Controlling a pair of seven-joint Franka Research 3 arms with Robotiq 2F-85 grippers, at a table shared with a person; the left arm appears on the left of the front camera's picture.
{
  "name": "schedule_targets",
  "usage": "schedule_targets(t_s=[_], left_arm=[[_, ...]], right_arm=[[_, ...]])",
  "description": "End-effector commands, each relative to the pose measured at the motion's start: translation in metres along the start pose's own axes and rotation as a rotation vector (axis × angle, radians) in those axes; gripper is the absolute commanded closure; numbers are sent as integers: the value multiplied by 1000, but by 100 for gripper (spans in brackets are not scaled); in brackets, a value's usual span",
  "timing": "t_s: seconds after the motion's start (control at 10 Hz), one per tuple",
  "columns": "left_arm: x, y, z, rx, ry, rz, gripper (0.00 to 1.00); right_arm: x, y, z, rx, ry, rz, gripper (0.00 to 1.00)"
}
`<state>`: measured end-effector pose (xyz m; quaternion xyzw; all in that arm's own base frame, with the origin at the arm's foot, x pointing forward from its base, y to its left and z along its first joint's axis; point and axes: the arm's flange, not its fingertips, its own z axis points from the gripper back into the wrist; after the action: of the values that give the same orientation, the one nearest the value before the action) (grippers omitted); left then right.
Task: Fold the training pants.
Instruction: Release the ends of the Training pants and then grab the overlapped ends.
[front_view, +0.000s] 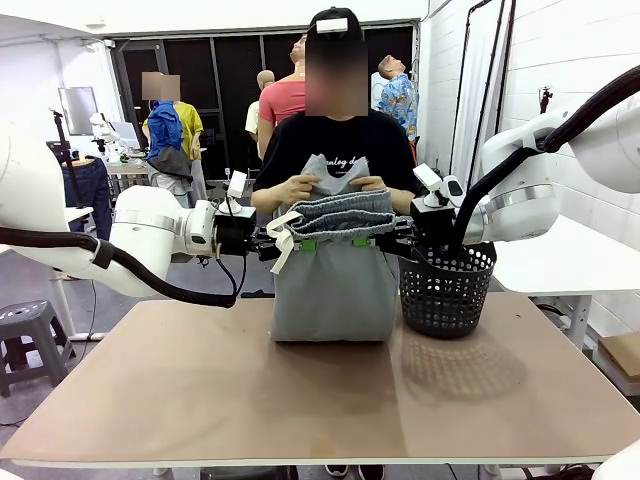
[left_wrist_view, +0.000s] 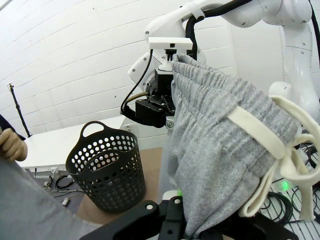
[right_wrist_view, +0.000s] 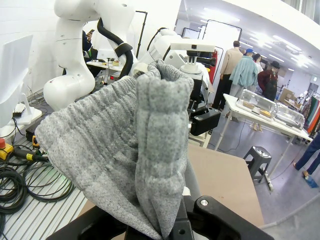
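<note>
Left fingers (front_view: 308, 244): clamped on light grey jersey sweatpants' (front_view: 335, 290) waistband.
Right fingers (front_view: 361, 241): clamped on waistband's other end.
Sweatpants: hang, bottom touching brown surface (front_view: 200, 385).

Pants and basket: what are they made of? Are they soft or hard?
Pants: probably a soft knit cloth like cotton, matte grey. It looks flecked, hangs limp, and the waistband puckers. Basket: looks like hard black plastic, a little shiny. Its wall keeps its round shape and has neat rows of holes.
</note>
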<state>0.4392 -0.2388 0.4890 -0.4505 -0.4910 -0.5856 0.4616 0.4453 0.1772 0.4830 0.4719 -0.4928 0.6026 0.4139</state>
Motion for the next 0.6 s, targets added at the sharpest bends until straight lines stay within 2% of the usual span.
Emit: schedule_targets(t_s=[0.0, 0.5], left_arm=[[4, 0, 0, 0, -2, -8, 100], [4, 0, 0, 0, -2, -8, 100]], right_arm=[[0, 2, 0, 6, -9, 10, 100], [0, 2, 0, 6, -9, 10, 100]])
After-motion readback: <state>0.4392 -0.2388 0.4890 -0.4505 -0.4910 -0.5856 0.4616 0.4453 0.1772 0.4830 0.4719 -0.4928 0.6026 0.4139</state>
